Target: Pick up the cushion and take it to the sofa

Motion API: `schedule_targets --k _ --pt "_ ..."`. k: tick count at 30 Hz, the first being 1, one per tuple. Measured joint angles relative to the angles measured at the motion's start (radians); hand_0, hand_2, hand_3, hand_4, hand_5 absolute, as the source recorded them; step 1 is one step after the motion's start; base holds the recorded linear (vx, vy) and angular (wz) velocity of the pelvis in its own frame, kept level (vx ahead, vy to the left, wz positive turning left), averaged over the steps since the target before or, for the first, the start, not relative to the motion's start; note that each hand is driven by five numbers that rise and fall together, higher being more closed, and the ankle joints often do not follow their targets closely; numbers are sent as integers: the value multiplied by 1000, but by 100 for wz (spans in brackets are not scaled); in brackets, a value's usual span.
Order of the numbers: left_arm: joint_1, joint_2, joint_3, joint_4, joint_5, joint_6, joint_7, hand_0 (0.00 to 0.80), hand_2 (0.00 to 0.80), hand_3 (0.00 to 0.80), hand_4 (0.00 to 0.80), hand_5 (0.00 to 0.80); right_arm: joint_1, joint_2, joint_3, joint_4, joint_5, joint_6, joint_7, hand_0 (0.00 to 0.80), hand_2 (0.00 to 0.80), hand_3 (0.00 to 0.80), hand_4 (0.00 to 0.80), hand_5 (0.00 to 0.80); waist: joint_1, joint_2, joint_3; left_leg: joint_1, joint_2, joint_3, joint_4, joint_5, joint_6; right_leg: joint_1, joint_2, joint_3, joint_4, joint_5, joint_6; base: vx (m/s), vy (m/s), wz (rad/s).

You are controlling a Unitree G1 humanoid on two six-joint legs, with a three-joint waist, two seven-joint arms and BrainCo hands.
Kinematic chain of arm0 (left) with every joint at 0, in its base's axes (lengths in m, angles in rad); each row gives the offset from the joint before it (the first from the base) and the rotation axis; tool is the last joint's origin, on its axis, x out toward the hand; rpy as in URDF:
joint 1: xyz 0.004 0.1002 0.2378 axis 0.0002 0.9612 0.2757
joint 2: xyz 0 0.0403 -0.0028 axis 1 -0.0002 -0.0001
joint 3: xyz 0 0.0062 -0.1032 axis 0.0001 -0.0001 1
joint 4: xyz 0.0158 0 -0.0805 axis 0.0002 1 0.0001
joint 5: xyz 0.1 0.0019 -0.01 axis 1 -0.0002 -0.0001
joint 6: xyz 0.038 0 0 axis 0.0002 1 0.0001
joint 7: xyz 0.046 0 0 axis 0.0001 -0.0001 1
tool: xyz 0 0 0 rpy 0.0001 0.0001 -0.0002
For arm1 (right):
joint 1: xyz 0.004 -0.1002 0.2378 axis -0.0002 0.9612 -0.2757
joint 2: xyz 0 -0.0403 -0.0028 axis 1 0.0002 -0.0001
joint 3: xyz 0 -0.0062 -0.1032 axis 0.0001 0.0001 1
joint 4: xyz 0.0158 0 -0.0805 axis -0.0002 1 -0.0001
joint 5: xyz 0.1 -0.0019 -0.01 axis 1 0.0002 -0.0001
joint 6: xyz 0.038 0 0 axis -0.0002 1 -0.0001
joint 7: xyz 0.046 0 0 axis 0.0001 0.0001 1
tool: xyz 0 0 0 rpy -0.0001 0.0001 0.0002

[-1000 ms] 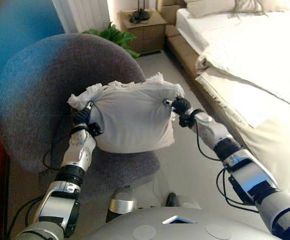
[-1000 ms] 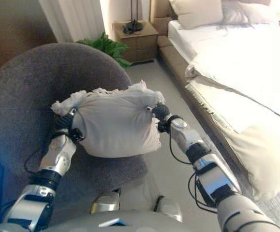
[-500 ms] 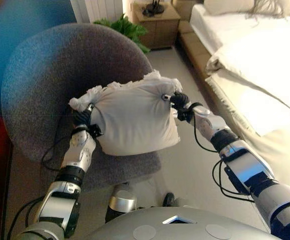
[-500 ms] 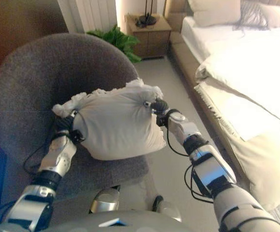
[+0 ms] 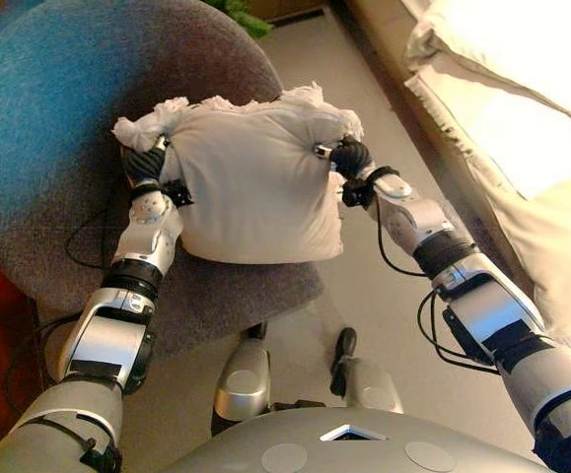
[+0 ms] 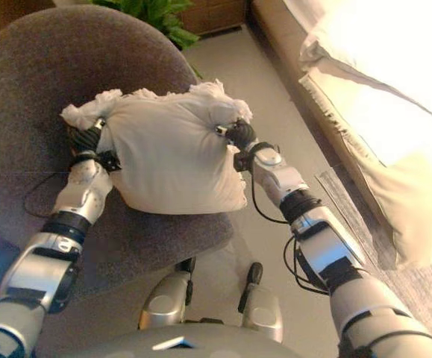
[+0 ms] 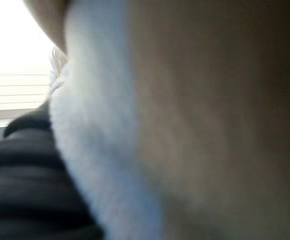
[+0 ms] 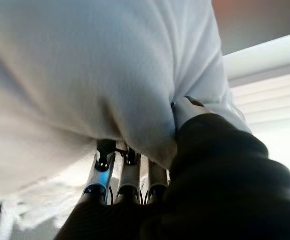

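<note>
- In the upper middle of the left eye view, the white cushion [image 5: 255,182] was held up between both hands, just above the seat of the grey armchair [image 5: 38,128], its frilled edge along the top.
- The left hand [image 5: 145,166] was pressed against the cushion's left side in the upper left of that view; only its dark cover and silver thumb tip showed, and its own wrist view was filled by cushion fabric, so whether its fingers were curled or straight could not be told.
- The right hand [image 8: 129,172] sat at the cushion's upper right corner; in its wrist view the fingers ran up into the fabric and a fold bunched against the thumb, so it appeared to be clenched on the cushion.
- For the carry to go well, the two hands would probably need to keep even inward pressure and a level height, since soft stuffing could sag or slip out on the left side.
- Lowering should likely be gentle, with the cushion's bottom edge brought onto the seat before either hand lets go.
- The bed [image 5: 522,108] was cut off at the upper right.
- The cushion's far face and the armchair's back behind it were hidden.
</note>
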Motion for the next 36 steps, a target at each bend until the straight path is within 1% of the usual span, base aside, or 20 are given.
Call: schedule_targets --k 3,6,9,11,12,15,18,21,23,25,27,31,33,35,36 --pt "0 5 2 0 0 2 37 800 800 800 800 800 45 2 17 -76 -10 46 -10 800 800 800 800 800 -5 2 1 32 -7 9 -26 1 0 44 2 1 -59 20 2 101 69 -5" --pt "-10 22 0 8 1 15 58 800 800 800 800 800 65 6 59 -124 -9 84 -21 800 800 800 800 800 -11 7 4 60 -6 20 -43 1 -1 62 3 3 -65 21 2 20 67 -7" --pt "-88 27 -5 95 0 26 79 800 800 800 800 800 65 17 99 -149 -9 105 -34 800 800 800 800 800 -18 20 11 56 -8 23 -43 1 -1 54 1 7 -64 21 3 -65 97 -4" --pt "-144 42 -26 154 0 27 101 800 800 800 800 800 65 38 122 -154 -9 122 -40 800 800 800 800 800 -32 30 17 48 -8 25 -44 1 -1 44 0 11 -64 21 3 -50 79 -4" --pt "-169 59 -45 172 1 27 114 800 800 800 800 800 66 48 143 -168 -9 133 -41 800 800 800 800 800 -37 34 19 36 -9 27 -44 3 -1 31 0 13 -64 22 2 -49 61 -5" --pt "-228 98 -71 190 0 27 130 800 800 800 800 800 68 49 216 -250 -10 157 -39 800 800 800 800 800 -39 50 28 3 -10 38 -44 11 2 -8 -1 21 -64 35 3 -18 53 -8" --pt "-257 99 -86 194 0 17 131 800 800 800 800 800 84 55 266 -293 -10 161 -36 800 800 800 800 800 -42 67 38 1 -12 46 -45 11 3 -13 -1 25 -64 36 5 -24 49 -6" --pt "-263 97 -91 193 -3 -39 117 800 800 800 800 800 90 57 271 -317 -28 161 -36 800 800 800 800 800 -46 79 50 -33 -11 48 -40 11 3 -49 0 29 -60 38 4 -73 52 -3" --pt "-268 96 -100 184 -20 -73 87 800 800 800 800 800 89 55 266 -317 -54 161 -42 800 800 800 800 800 -48 85 76 -56 -10 49 -31 11 3 -78 0 32 -41 38 4 -79 45 -4" --pt "-293 95 -123 183 -31 -93 61 800 800 800 800 800 88 55 260 -311 -76 157 -49 800 800 800 800 800 -60 82 110 -73 -10 52 -23 12 5 -99 -1 38 -30 38 4 -131 69 -5" --pt "-334 91 -137 183 -69 -114 43 800 800 800 800 800 77 65 239 -281 -99 130 -48 800 800 800 800 800 -64 79 138 -110 -10 57 -10 13 6 -146 -3 40 -4 37 3 -103 43 -8" --pt "-419 89 -137 197 -99 -157 40 800 800 800 800 800 19 75 221 -264 -127 83 -38 800 800 800 800 800 -68 72 195 -170 -11 77 23 14 8 -227 -13 44 48 37 0 -55 38 -15" --pt "-439 95 -137 209 -101 -171 39 800 800 800 800 800 0 75 214 -264 -128 80 -30 800 800 800 800 800 -74 68 211 -181 -12 80 40 9 6 -247 -17 45 76 30 -3 -6 60 -6" --pt "-446 100 -137 218 -101 -176 32 800 800 800 800 800 -9 76 209 -265 -128 81 -21 800 800 800 800 800 -89 67 219 -189 -12 80 50 9 6 -259 -19 45 99 22 -3 -4 59 3" --pt "-447 103 -137 219 -101 -176 31 800 800 800 800 800 -11 77 208 -265 -128 82 -19 800 800 800 800 800 -89 64 221 -189 -12 80 54 7 8 -264 -19 47 111 18 -4 -10 47 2"
